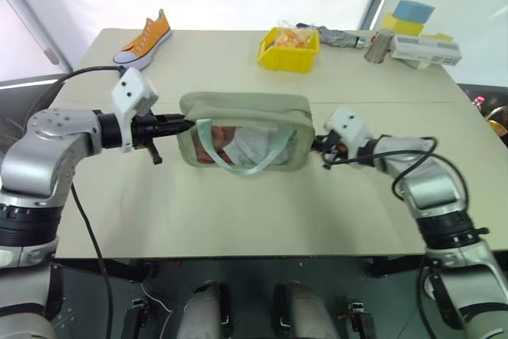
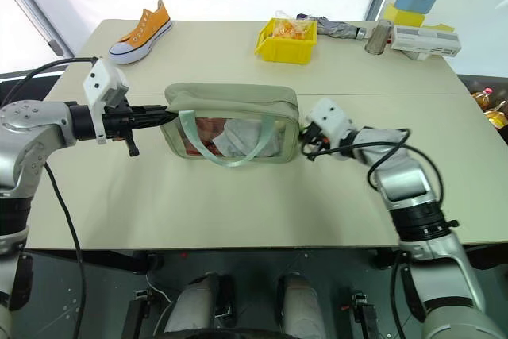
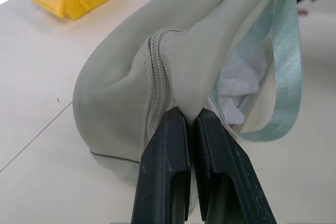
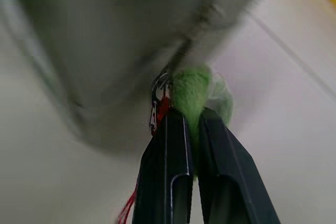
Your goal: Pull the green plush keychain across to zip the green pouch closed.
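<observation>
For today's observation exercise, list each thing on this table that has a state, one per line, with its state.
green pouch: upright on the table, zipper closed at its left end.
green plush keychain: pinched at the pouch's right end.
left gripper: shut on the pouch's left-end fabric.
right gripper: shut on the keychain.
yellow bin: open-topped, holding items.
orange sneaker: upright on its sole.

No legible text, label, brand, number or sign is found in any view. The white box (image 2: 426,39) at the far right of the table (image 2: 238,212) carries dark markings along its side, too small to read. The orange shoe (image 2: 141,32), the yellow bin (image 2: 286,44) and the green pouch (image 2: 230,101) bear no readable marking.
</observation>
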Motion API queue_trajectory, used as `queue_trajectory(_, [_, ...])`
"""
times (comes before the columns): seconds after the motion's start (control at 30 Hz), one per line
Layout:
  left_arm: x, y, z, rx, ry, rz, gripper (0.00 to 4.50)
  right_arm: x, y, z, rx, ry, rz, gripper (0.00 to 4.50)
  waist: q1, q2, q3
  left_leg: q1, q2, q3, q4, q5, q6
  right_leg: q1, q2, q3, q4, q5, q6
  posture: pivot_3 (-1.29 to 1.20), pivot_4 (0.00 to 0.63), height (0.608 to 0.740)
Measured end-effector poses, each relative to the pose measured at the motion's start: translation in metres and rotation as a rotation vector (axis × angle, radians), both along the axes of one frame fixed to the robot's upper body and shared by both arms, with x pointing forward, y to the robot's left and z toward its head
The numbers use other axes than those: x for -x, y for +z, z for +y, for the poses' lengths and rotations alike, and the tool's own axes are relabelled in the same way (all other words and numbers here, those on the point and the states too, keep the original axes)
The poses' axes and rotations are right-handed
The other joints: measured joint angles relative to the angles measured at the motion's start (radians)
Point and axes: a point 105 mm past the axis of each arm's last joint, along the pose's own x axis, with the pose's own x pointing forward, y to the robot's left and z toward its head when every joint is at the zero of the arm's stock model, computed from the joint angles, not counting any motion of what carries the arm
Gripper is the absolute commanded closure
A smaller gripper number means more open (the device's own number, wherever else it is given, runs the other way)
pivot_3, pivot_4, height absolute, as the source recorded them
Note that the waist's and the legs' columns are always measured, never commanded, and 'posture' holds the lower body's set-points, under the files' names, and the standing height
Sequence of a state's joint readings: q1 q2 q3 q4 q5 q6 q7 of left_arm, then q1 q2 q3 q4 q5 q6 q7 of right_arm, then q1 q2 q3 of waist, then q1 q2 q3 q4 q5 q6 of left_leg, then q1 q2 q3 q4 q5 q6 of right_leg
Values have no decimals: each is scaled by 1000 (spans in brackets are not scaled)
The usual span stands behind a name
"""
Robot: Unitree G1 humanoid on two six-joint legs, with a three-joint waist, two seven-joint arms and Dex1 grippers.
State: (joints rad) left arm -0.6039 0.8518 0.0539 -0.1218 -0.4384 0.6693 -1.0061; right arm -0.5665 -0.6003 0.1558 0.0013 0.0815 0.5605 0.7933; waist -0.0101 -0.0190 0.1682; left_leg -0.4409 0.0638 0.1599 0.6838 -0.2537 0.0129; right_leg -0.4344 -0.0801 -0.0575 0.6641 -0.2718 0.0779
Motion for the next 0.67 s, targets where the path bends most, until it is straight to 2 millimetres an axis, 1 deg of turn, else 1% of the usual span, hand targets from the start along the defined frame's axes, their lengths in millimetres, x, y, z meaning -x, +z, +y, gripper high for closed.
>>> queue_trajectory(0.13, [-1, 0, 0, 2, 5, -1, 4500, -3, 4, -7, 12, -10, -2, 4463, -2, 0, 0, 0, 0, 0, 0, 0, 0, 0, 0, 0, 0, 0, 0, 0, 150, 740])
queue_trajectory(0.17, [-1, 0, 0, 3, 6, -2, 4140, -5, 8, -11, 14, -13, -4, 3752, -2, 0, 0, 0, 0, 0, 0, 0, 0, 0, 0, 0, 0, 0, 0, 0, 150, 740])
queue_trajectory(0.2, [-1, 0, -1, 8, 7, -2, 3713, -6, 14, -15, 13, -12, -5, 3402, -1, 0, 0, 0, 0, 0, 0, 0, 0, 0, 0, 0, 0, 0, 0, 0, 150, 740])
queue_trajectory(0.23, [-1, 0, -1, 13, 5, 2, 3392, -7, 23, -20, 12, -6, -11, 2940, -1, 1, 0, 0, 0, 0, 0, 0, 0, 0, 0, 0, 0, 0, 0, 0, 150, 740])
queue_trajectory(0.27, [-1, -1, -1, 19, 2, 15, 2889, -7, 35, -26, 11, 6, -13, 2448, -1, 1, 1, 0, 0, 0, 0, 0, 0, 0, 0, 0, -1, 0, 0, 0, 150, 740])
queue_trajectory(0.33, [0, -3, 3, 39, 5, 64, 1910, -3, 70, -43, 22, 26, -36, 1428, 0, 1, 1, 0, 0, 0, 0, 0, 0, -1, 0, 0, -1, 0, 0, 0, 150, 740])
queue_trajectory(0.37, [0, -2, 6, 46, 8, 79, 1403, -1, 83, -50, 24, 31, -48, 916, -1, 1, 1, -1, 0, 0, -1, 0, 0, -1, 0, 0, -1, 0, 0, 0, 150, 740])
queue_trajectory(0.4, [1, 3, 11, 51, 15, 90, 885, 4, 101, -56, 25, 47, -58, 382, -2, 1, 1, -1, 0, 0, -1, 0, 0, -1, 1, 0, -1, 0, 0, 0, 150, 740])
queue_trajectory(0.43, [2, 8, 15, 60, 18, 92, 473, 9, 110, -58, 23, 65, -55, 7, -3, 1, 1, 0, 1, 0, -1, 0, 0, -1, 1, 0, -1, 0, 0, 0, 150, 740])
queue_trajectory(0.47, [4, 17, 21, 67, 19, 89, 41, 15, 118, -58, 19, 99, -37, 0, -7, 1, 1, 0, 1, 0, -1, 0, 0, -1, 1, 0, -1, 0, 0, 0, 150, 740])
queue_trajectory(0.53, [7, 32, 30, 66, 30, 72, 41, 25, 124, -53, -14, 153, 13, 0, -13, 1, 1, 0, 1, 0, -1, 0, 0, -2, 1, 0, -1, 0, 0, 0, 150, 740])
queue_trajectory(0.57, [9, 37, 35, 53, 39, 67, 41, 30, 126, -46, -39, 192, 44, 0, -14, 1, 1, 1, 1, 0, -1, 0, 0, -2, 1, 0, -1, 0, 0, 0, 150, 740])
queue_trajectory(0.67, [7, 37, 45, 53, 65, 85, 41, 43, 132, -29, -76, 270, 84, 0, -8, 3, 1, 0, 1, 0, -1, 0, 0, -2, 1, 0, -1, 0, 0, 0, 150, 740])
